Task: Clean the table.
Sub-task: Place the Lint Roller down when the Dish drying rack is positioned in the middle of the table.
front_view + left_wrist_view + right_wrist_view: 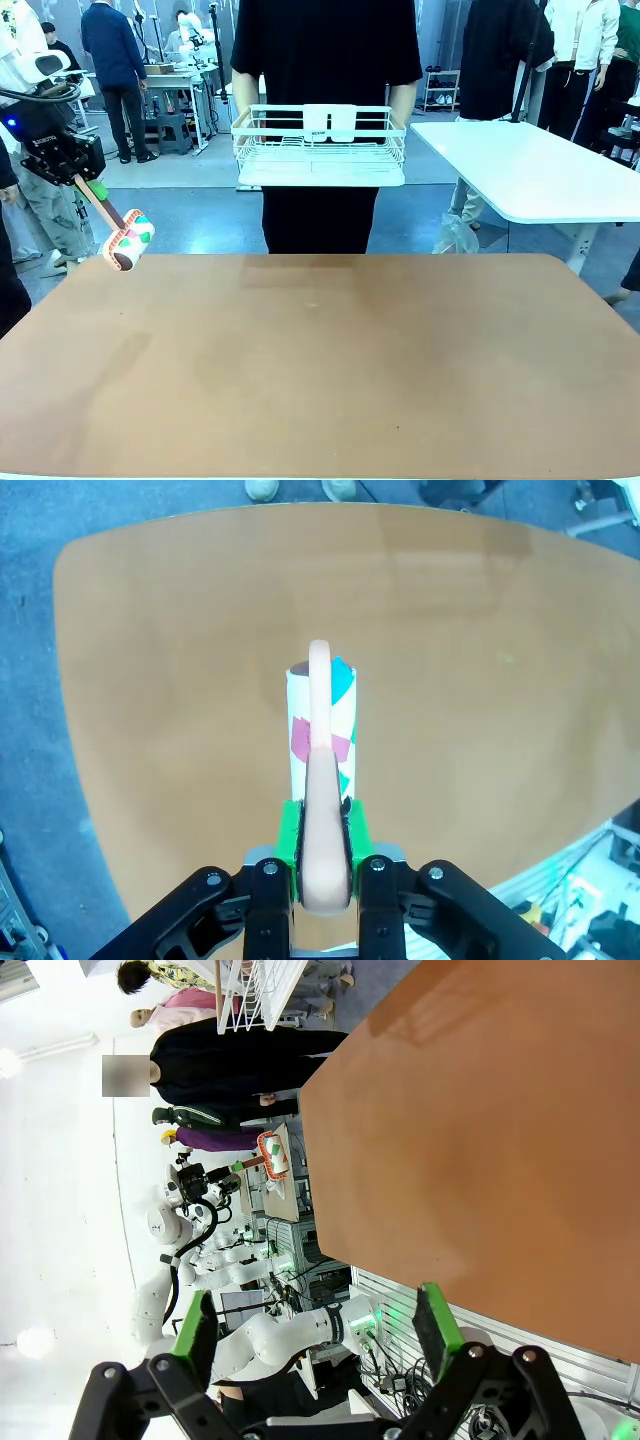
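The terracotta table (320,370) spreads bare across the front view. Off its far left corner my left gripper (88,183) hangs in the air, shut on the pink handle (322,810) of a lint roller (130,240). The white drum with coloured patches (322,725) points down toward the tabletop (450,680) without touching it. In the right wrist view my right gripper (315,1315) stands open with nothing between its green pads, beside the table's edge (480,1140). The roller (272,1155) shows small and far off there.
Behind the table's far edge a person in black holds a white wire basket (320,145) at waist height. A white-topped table (540,170) stands at the back right. More people and benches are farther back.
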